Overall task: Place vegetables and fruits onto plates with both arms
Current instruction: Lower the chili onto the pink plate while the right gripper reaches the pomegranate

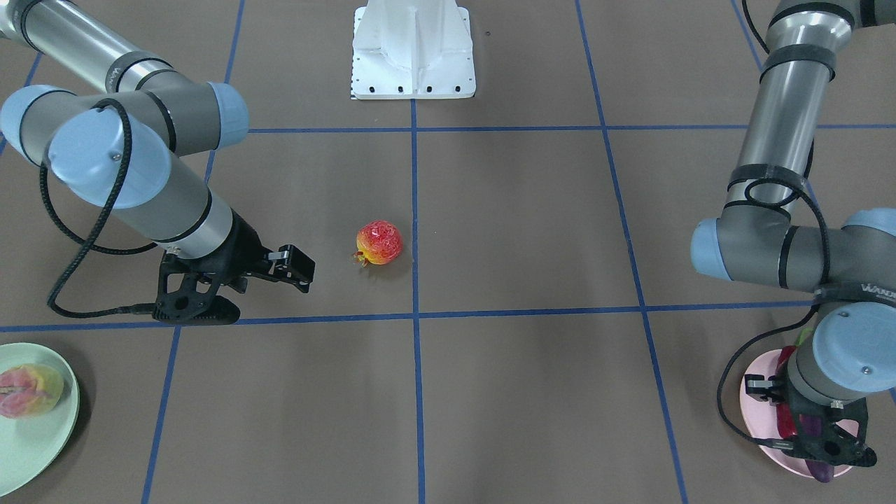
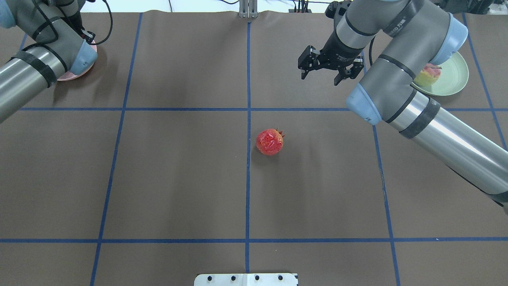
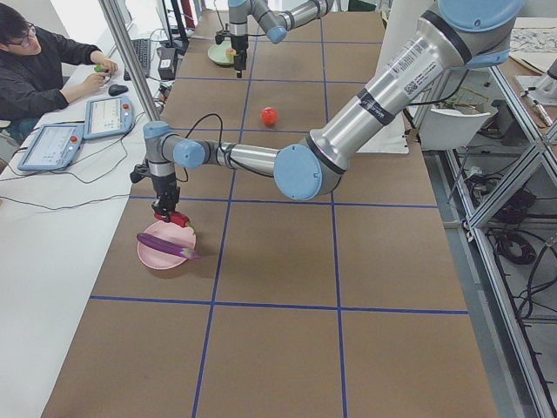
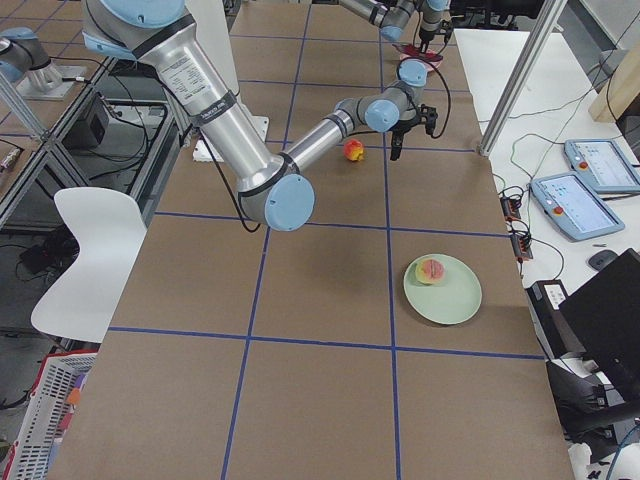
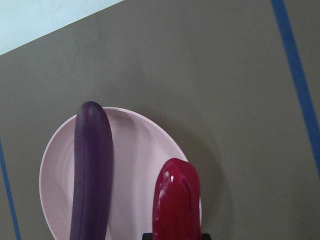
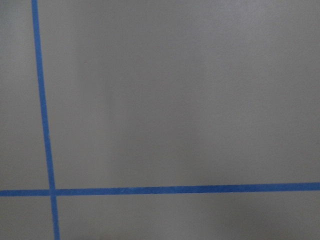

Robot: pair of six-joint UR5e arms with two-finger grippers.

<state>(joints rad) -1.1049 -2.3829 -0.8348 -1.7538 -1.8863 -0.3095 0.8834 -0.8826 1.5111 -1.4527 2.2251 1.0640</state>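
Note:
The pale pink plate [image 5: 135, 165] holds the purple eggplant [image 5: 92, 170], which lies along its left side. My left gripper [image 3: 165, 213] hangs just over this plate, shut on the red chili pepper [image 5: 176, 200]. The red-orange pomegranate [image 2: 269, 141] sits alone near the table's middle. My right gripper [image 2: 320, 78] is open and empty, above the table beyond the pomegranate and apart from it. The mint green plate [image 2: 456, 75] at the far right holds the peach [image 2: 426, 75]. The right wrist view shows only bare table and blue tape.
The white robot base [image 2: 246, 279] stands at the near table edge. Blue tape lines grid the brown table. An operator [image 3: 35, 70] sits with tablets beside the table's far side. A white chair [image 4: 90, 260] stands off the table behind the robot.

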